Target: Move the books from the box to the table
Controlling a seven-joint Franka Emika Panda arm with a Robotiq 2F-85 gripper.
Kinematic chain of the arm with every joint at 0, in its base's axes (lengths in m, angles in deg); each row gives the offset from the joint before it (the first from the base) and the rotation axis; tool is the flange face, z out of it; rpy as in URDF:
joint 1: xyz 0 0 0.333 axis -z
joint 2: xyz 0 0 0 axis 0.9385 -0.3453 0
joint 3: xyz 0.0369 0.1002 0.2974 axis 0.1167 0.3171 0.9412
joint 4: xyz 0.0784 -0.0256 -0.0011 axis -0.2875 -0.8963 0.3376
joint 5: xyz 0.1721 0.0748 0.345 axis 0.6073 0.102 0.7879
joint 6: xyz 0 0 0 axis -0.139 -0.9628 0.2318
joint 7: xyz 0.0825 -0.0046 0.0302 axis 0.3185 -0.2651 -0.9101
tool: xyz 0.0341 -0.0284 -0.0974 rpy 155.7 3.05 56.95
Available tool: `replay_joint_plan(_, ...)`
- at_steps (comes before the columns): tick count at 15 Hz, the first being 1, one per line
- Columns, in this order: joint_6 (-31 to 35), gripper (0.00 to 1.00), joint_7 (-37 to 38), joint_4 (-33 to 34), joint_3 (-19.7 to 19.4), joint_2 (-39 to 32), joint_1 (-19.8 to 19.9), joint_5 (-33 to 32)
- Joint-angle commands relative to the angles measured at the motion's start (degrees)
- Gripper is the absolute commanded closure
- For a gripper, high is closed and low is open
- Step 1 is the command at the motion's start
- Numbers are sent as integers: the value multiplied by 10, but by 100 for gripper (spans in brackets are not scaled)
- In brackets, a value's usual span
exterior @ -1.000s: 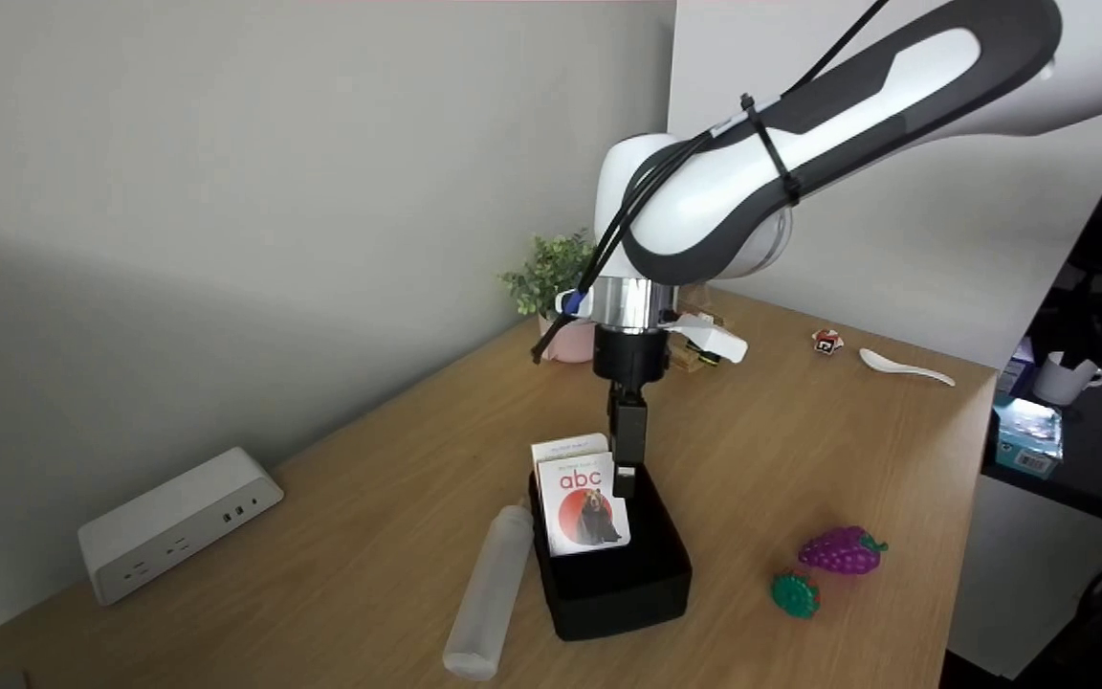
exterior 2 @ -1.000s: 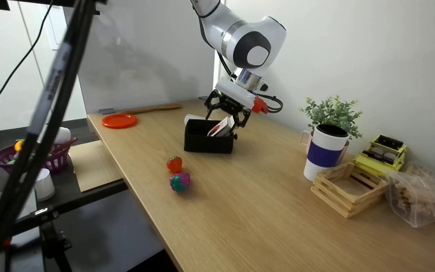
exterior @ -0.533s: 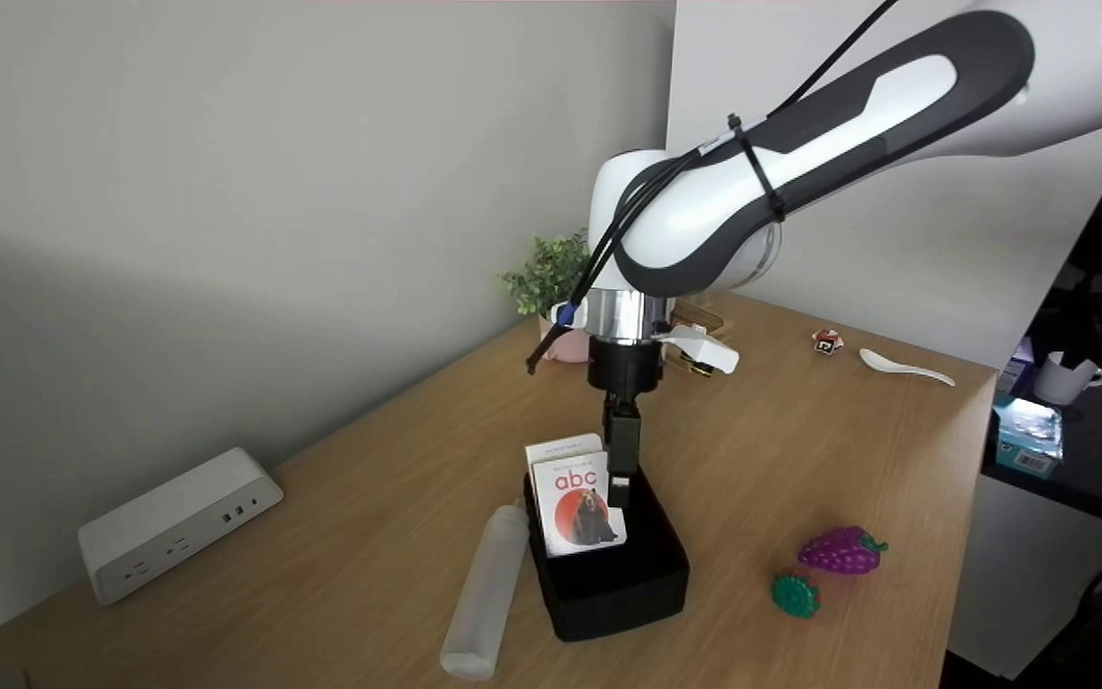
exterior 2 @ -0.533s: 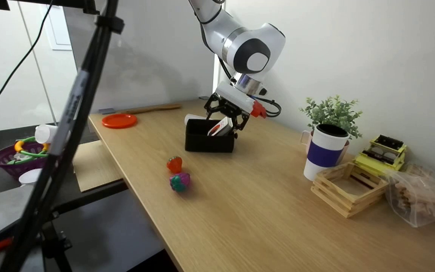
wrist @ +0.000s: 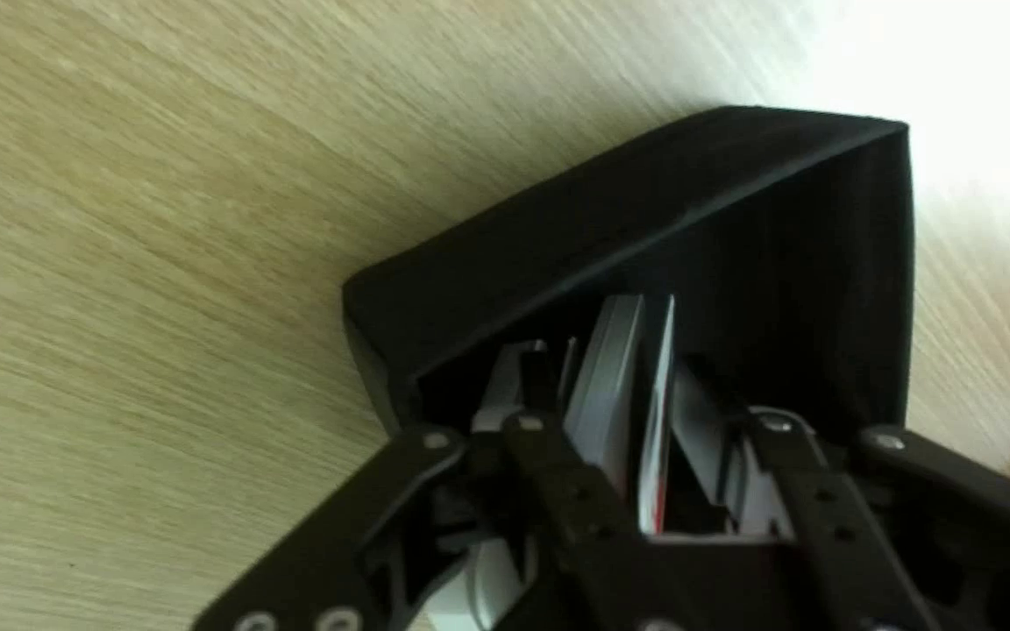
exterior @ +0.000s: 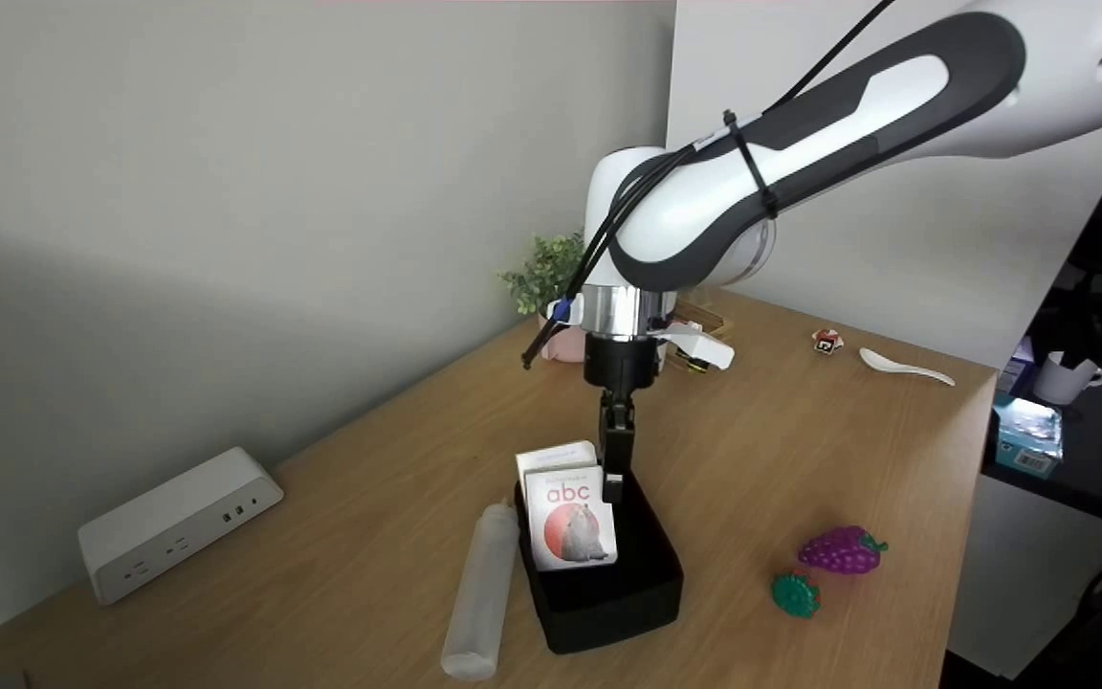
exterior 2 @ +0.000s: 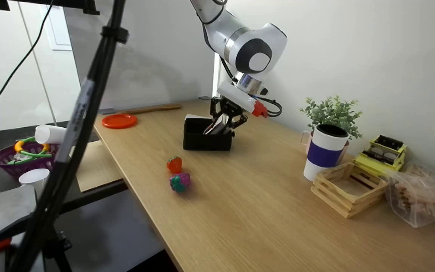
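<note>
White books (exterior: pixel 572 524) lean inside black box (exterior: pixel 616 620); gripper (wrist: pixel 623 386) jaws stand part-closed about book edges, firm hold cannot be told. Suggested technique: confirm even squeeze, raise slowly past box rim, lower flat onto table (exterior: pixel 360 574) beside box.

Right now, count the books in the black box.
2 visible in an exterior view: the abc book, and another book behind it, both in the black box; more may be hidden.

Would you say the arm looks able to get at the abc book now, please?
Probably yes: the box is open on top, and the abc book seems between the jaws.
</note>
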Motion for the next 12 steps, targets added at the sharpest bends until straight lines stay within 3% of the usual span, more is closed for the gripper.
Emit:
replay_joint_plan(1,-16,91,-6,22,12,-13,8,1)
replay_joint_plan(3,-16,99,-6,23,12,-13,8,2)
replay_joint_plan(12,-19,96,-6,22,14,-4,5,1)
